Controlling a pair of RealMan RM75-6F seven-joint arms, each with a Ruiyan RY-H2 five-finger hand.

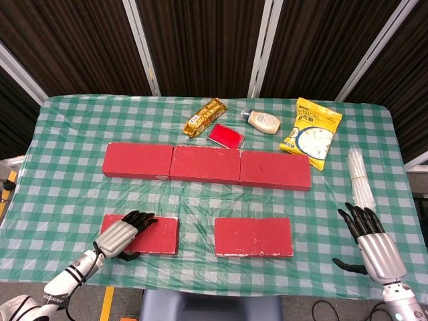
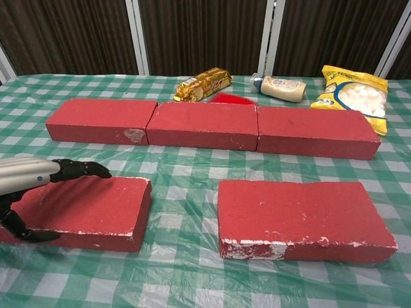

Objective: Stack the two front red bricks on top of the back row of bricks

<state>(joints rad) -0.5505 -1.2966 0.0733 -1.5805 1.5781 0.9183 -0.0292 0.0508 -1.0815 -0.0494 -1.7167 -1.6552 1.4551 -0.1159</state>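
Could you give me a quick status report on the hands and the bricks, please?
Left hand over front left brick, fingers on top, thumb at near edge. Right hand open, off to the side. Front right brick untouched. Back row bare on top.

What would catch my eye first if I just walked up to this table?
Probably the back row of bricks, three red blocks end to end across the middle of the green checked table, with two more red bricks in front. The left robot hand lies over the front left brick, fingers on top, thumb at its near edge. The right robot hand is open at the table's right, far from the front right brick.
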